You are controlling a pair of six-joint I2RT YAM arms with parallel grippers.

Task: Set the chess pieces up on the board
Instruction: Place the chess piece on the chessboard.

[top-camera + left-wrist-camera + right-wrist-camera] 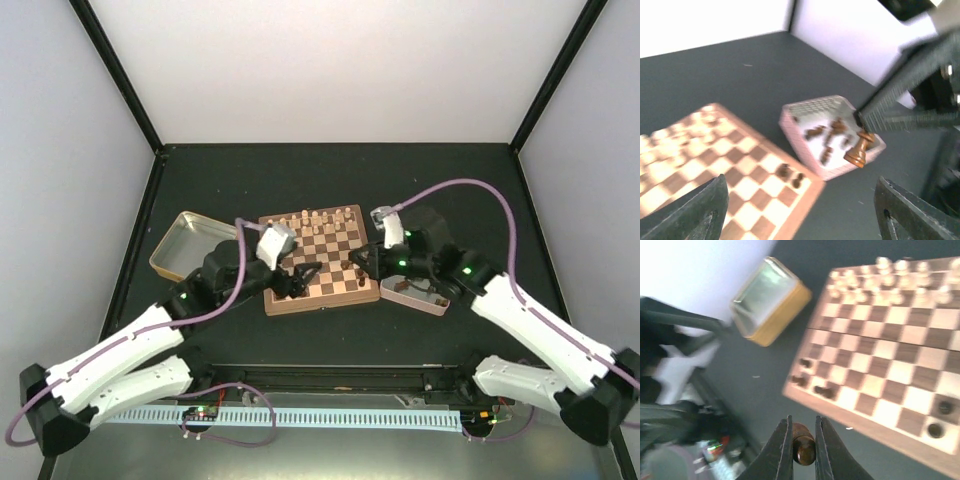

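At the board's 3 o'clock edge, by the pink tray, the right gripper is clamped on one dark piece. The left gripper hovers near the 7 o'clock corner, jaws wide and empty. Cream pieces fill the 12 o'clock rows. Few dark pieces stand at 6 o'clock; more lie in the tray. Step looks like carry-to-board. Next: pick a free 6 o'clock-side square, lower the piece upright, release.

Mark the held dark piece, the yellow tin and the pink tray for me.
dark piece (803,446): right wrist view, its rounded middle.
yellow tin (785,317): right wrist view, its yellow side wall.
pink tray (815,107): left wrist view, bare inner surface at its far end.
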